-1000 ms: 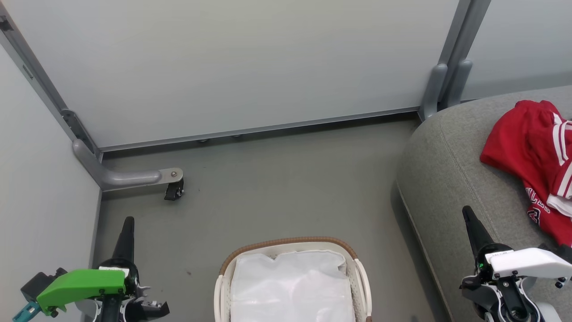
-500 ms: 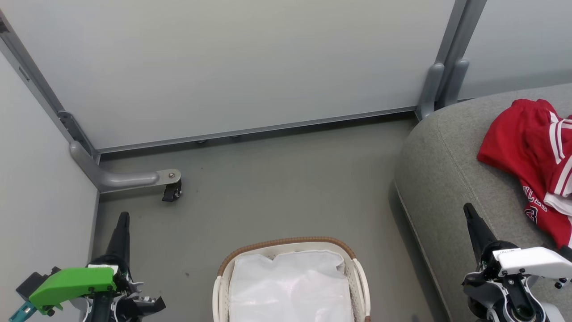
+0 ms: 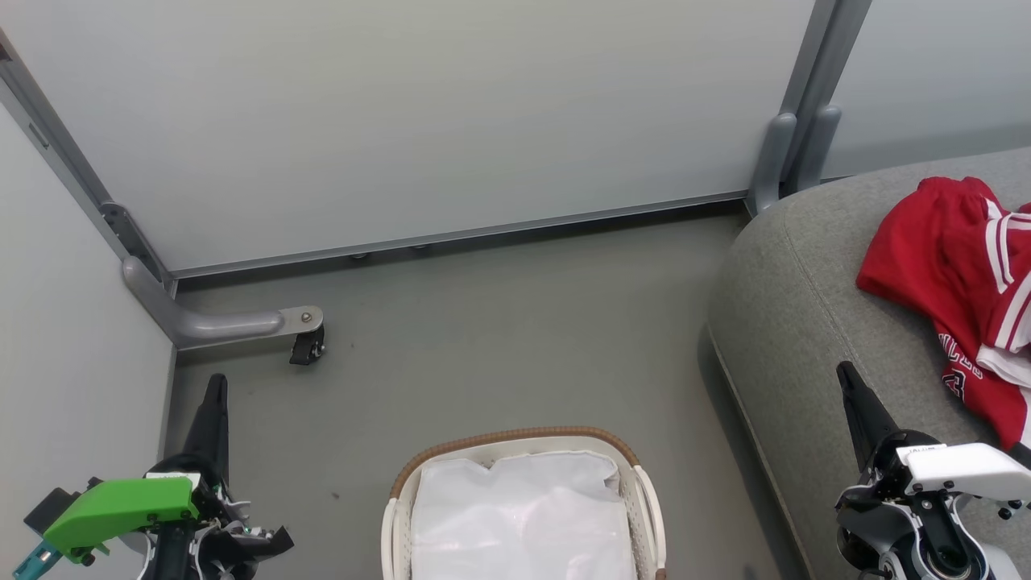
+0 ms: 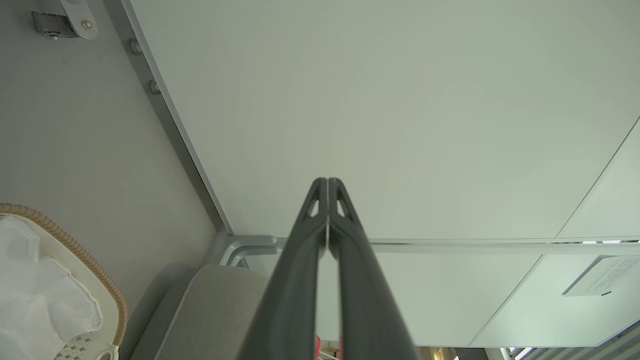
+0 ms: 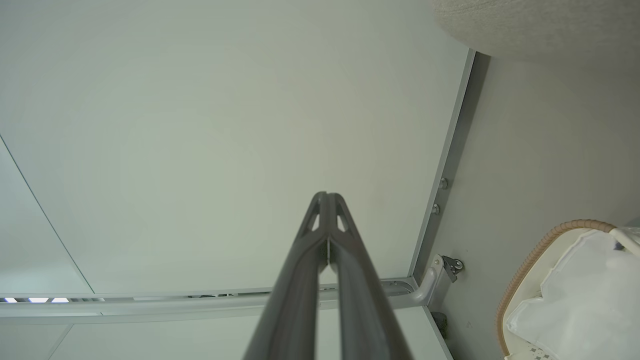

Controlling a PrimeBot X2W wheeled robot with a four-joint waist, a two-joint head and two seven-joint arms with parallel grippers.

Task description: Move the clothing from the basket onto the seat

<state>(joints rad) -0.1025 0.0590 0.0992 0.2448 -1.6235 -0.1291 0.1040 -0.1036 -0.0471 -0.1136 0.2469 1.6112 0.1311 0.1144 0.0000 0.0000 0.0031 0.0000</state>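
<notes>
From the head, the left gripper [image 3: 214,388] and the right gripper [image 3: 844,375] are pinched closed and hold nothing. The red clothing [image 3: 942,258] lies on the seat [image 3: 789,306], just past the right gripper. The basket [image 3: 515,437] sits between them.

Each wrist view shows the fingers pressed together.

Another grab into the basket may catch its white liner [image 3: 515,515].

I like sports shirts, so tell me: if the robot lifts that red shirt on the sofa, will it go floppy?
Probably floppy: the red clothing lies crumpled in folds on the sofa, so it would likely droop. It looks like thin fabric, so probably light.
</notes>
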